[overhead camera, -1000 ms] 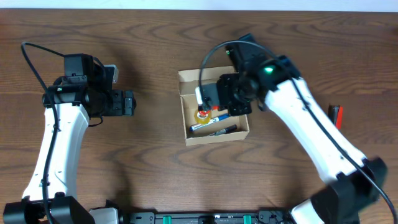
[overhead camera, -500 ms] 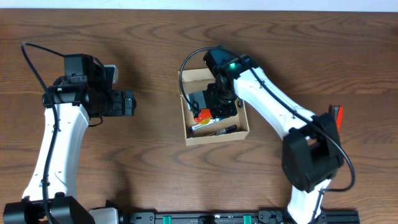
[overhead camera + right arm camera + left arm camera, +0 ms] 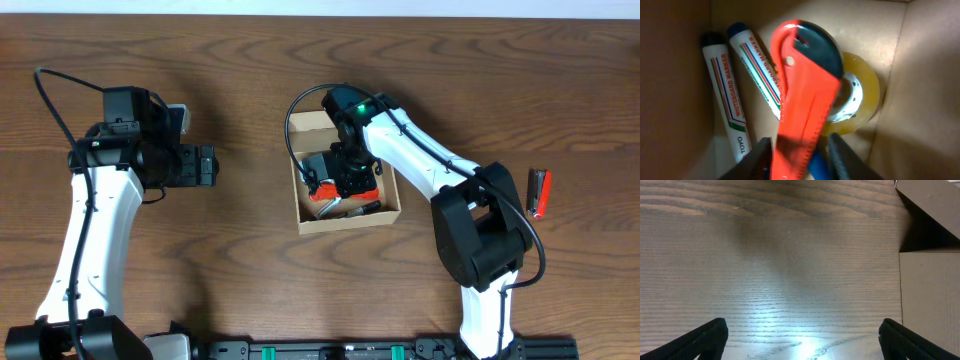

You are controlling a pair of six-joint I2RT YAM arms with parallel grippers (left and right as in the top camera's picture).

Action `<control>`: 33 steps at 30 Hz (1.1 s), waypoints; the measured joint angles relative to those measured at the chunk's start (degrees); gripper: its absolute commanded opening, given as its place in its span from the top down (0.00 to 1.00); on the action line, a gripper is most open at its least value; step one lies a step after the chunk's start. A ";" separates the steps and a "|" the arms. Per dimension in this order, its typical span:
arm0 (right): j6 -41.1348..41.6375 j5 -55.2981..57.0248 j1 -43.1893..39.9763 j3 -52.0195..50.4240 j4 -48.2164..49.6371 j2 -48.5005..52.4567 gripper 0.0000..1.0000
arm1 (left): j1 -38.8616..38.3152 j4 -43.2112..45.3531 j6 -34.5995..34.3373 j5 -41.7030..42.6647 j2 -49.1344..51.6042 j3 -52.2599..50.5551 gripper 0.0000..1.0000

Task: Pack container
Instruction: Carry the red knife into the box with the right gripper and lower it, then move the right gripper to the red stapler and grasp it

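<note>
The container (image 3: 350, 221) is a tan cardboard box at the table's middle, lid flap open at the back. My right gripper (image 3: 340, 180) is down inside it, opening around a red and black cutter (image 3: 322, 189). In the right wrist view the cutter (image 3: 807, 95) stands between the fingers (image 3: 800, 150), above two whiteboard markers (image 3: 725, 95) and a yellowish tape roll (image 3: 862, 95) on the box floor, with the box wall (image 3: 670, 75) close on the left. My left gripper (image 3: 208, 165) is open and empty, left of the box; its wrist view (image 3: 800, 340) shows bare table and the box side (image 3: 930, 300).
A second red and black tool (image 3: 539, 193) lies on the table at the far right. Cables loop over both arms. The wood table (image 3: 230, 260) stretches all round the box.
My right gripper has moved left and lower into the box with the red cutter, and the arm has swung round. The left arm has not moved.
</note>
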 measured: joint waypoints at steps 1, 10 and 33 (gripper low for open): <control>-0.11 0.02 0.00 0.00 0.13 0.00 0.76 | 0.00 0.00 0.00 0.00 0.00 0.00 0.05; 3.28 -0.46 0.00 3.32 -2.03 -1.73 0.65 | 0.00 -0.09 0.00 0.00 0.00 0.00 0.05; 71.14 23.71 -46.34 13.42 -7.67 -28.46 0.23 | 0.00 0.26 0.00 0.02 0.00 0.00 0.05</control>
